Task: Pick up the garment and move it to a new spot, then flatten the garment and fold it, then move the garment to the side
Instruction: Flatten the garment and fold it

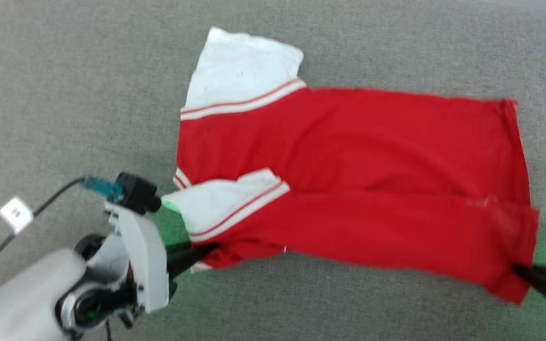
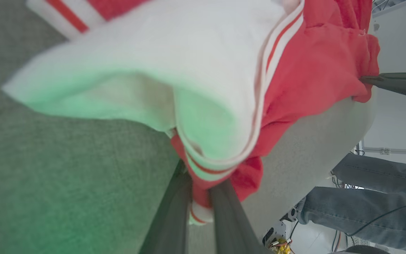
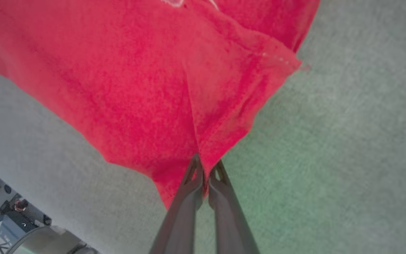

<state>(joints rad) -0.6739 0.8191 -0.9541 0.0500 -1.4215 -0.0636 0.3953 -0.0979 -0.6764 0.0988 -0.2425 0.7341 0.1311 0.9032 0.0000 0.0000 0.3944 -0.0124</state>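
Nearest stood the robot's pale left arm point(image 1: 22, 293), above a grey fabric surface point(image 1: 64, 94) where the red jersey point(image 1: 372, 142) lay spread sideways, no lettering showing. Its near long edge looked raised, with one white sleeve point(image 1: 221, 201) turned onto the body, so I judged the fold begun and the move aside yet to come. Left gripper point(image 1: 206, 248) pinched the striped-trim corner, and right gripper point(image 1: 514, 269) pinched the red hem corner, fingers tight on cloth.
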